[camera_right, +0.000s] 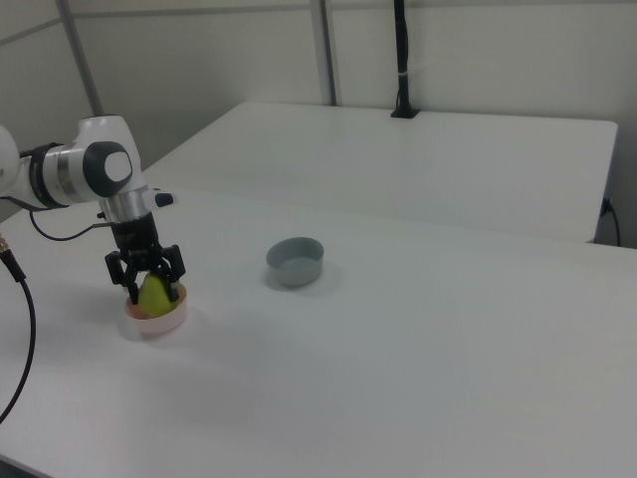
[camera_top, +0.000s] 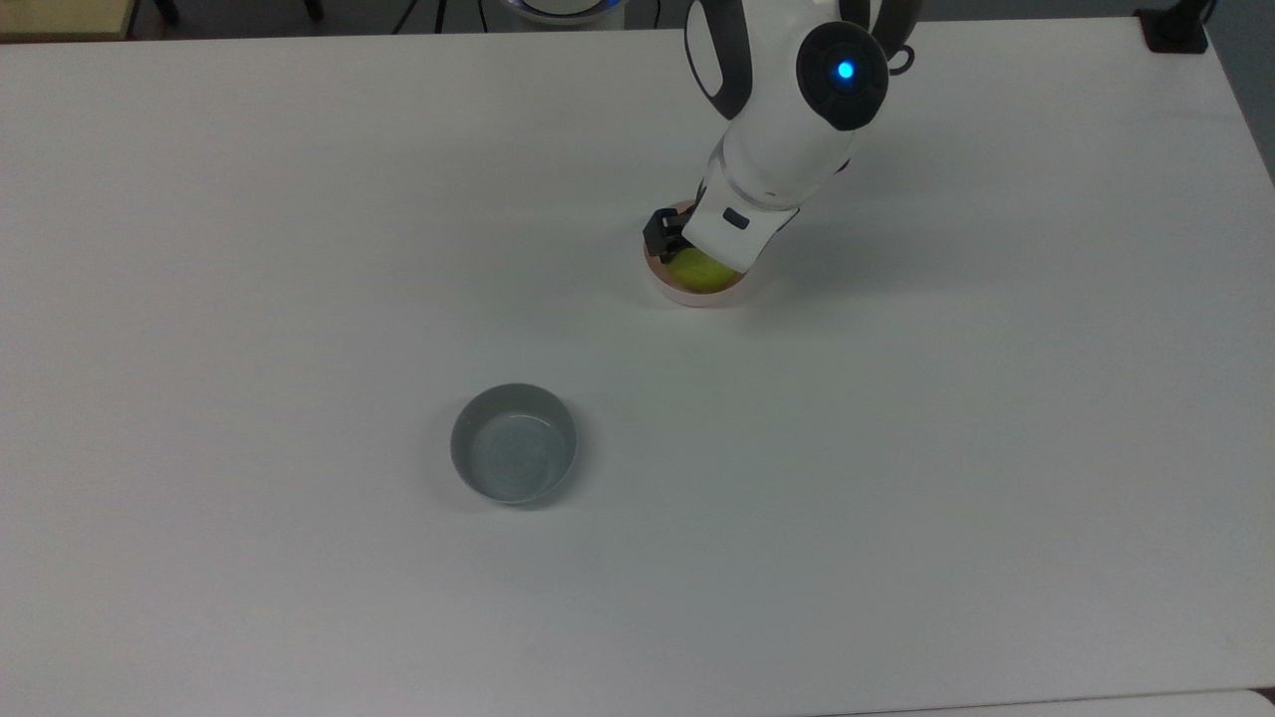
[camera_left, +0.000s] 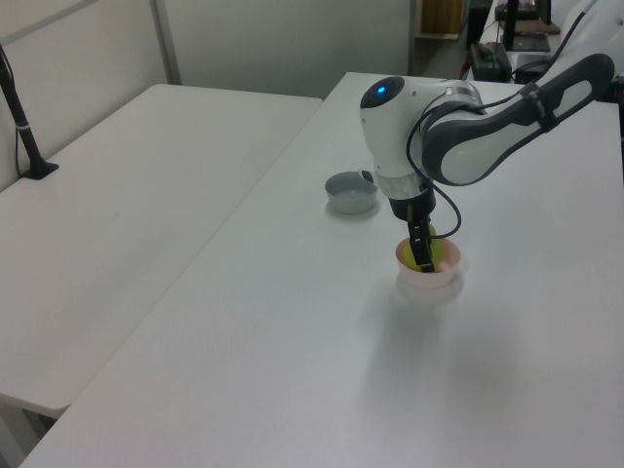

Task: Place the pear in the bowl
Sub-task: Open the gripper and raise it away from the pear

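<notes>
Yellow-green pear [camera_right: 153, 294] sits in the pink bowl [camera_right: 159, 321], claw [camera_right: 149, 282] gripping it.

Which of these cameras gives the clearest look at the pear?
The right view: the pear stands in the pink bowl between the gripper fingers. The top view shows a yellow-green patch under the arm; the left view, a sliver behind a finger.

White table [camera_top: 896, 498] (two bowls [camera_top: 514, 457])
</notes>
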Action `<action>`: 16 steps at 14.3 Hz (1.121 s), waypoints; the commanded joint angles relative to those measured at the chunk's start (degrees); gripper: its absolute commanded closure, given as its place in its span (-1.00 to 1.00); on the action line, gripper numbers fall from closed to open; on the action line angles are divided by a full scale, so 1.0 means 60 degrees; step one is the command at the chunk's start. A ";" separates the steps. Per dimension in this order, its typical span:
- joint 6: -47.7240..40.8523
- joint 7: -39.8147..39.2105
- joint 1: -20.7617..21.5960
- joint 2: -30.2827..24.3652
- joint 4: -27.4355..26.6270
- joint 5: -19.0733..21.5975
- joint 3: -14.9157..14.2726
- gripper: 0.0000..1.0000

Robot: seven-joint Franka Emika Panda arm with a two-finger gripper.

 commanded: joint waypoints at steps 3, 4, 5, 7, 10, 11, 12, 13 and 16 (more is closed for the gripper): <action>0.0191 0.0136 0.0024 -0.0258 -0.0228 -0.0148 -0.0042 -1.00; 0.0147 0.0151 0.0039 -0.0273 -0.0228 -0.0119 -0.0042 -1.00; 0.0089 0.0180 0.0054 -0.0302 -0.0213 -0.0119 -0.0042 -1.00; -0.0058 0.0137 0.0039 -0.0419 -0.0184 -0.0090 -0.0057 -1.00; -0.0437 0.0122 0.0025 -0.0726 0.0035 -0.0061 -0.0086 -1.00; -0.0773 0.0107 -0.0048 -0.1017 0.0254 -0.0046 -0.0086 -1.00; -0.1066 0.0093 -0.0136 -0.1266 0.0401 -0.0017 -0.0115 -1.00; -0.1229 0.0049 -0.0166 -0.1443 0.0489 -0.0016 -0.0130 -1.00; -0.1757 -0.0142 -0.0560 -0.1999 0.0754 0.0100 -0.0247 -1.00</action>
